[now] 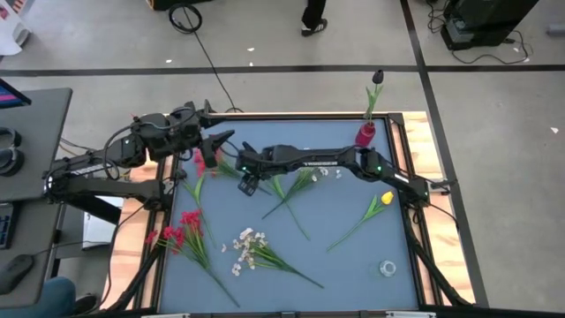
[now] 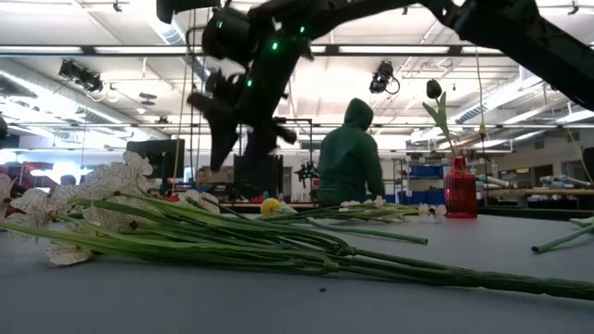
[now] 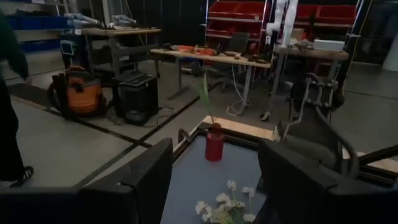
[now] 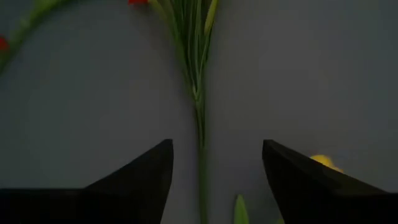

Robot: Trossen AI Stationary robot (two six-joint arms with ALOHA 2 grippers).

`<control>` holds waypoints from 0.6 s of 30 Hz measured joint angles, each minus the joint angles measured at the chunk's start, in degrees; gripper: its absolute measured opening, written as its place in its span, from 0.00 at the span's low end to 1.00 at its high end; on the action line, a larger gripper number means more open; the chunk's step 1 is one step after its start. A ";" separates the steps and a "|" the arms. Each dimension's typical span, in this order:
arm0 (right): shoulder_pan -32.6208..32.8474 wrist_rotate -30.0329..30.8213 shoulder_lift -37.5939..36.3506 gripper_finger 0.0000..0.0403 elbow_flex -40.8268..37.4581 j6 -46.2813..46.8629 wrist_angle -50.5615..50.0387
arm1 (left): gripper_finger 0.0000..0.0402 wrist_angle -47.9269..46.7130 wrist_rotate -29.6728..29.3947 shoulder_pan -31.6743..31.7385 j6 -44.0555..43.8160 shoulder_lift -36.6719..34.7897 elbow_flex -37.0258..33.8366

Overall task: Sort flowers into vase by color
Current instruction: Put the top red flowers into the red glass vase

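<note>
One green stem [image 4: 200,118] lies between spread right fingers [image 4: 143,180].

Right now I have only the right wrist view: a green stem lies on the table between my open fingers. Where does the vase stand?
Observer: The red vase stands at the table's upper right corner in the high view, on the right arm's side.
Operator: Is it empty?
Observer: No, one dark tulip stands in it.
Operator: And the other arm?
Observer: The left gripper hangs open above the table, close to the right gripper, with red blossoms beside it.
</note>
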 joint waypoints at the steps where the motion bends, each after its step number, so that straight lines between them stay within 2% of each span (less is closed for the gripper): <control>1: -0.10 0.29 -0.71 0.62 0.01 -0.41 -0.20 | 0.60 0.20 -0.14 -0.01 0.63 -0.18 0.00; 4: -0.38 1.13 -2.70 0.61 0.01 -2.07 -0.64 | 0.60 -2.23 1.49 -0.12 2.84 -0.40 0.07; 9: -0.71 2.31 -5.87 0.60 -0.08 -4.73 -4.57 | 0.60 -16.94 3.52 3.54 2.86 1.55 0.27; 15: -0.45 1.81 -8.80 0.60 -0.16 -7.96 -9.07 | 0.60 -27.60 8.65 9.26 9.42 7.77 -0.01; 18: -0.08 0.76 -11.81 0.60 -3.78 -8.38 -9.56 | 0.60 -30.13 11.08 11.87 13.93 12.34 -0.19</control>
